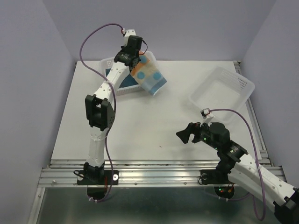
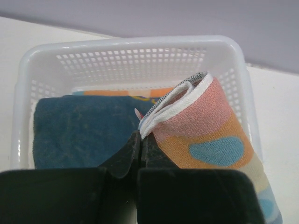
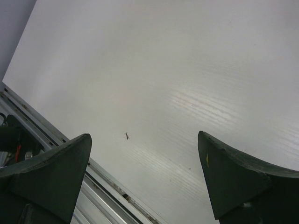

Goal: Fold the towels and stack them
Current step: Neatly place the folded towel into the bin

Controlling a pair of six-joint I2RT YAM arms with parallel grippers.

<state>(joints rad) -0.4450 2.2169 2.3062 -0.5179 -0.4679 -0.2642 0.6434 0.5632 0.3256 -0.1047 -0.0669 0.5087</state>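
White perforated plastic basket (image 2: 131, 44) (image 1: 122, 92): sits at the far left of the white table (image 1: 154, 126).
Dark teal-navy towel (image 2: 79, 130) (image 1: 125, 80): lies flat inside that basket, covers most of the floor on the left side.
Orange cloth strip (image 2: 121, 93): shows behind the dark towel, along the basket's back wall; pattern mostly hidden, cannot tell.
Orange-pink terry towel with blue spots (image 2: 210, 135) (image 1: 150, 74): hangs in the air above the basket's right side, white hem bunched at the top, lower end past the right wall; contact with the wall unclear.
Left gripper (image 2: 140, 140) (image 1: 135, 58): clamped tight on the spotted towel's hemmed edge, above the basket.
Right gripper (image 3: 144, 137) (image 1: 187, 134): spread wide, hovers over bare tabletop near the front rail.
Second white perforated basket (image 1: 240, 81): sits at the far right of the table, close to the right gripper, well apart from the left one.
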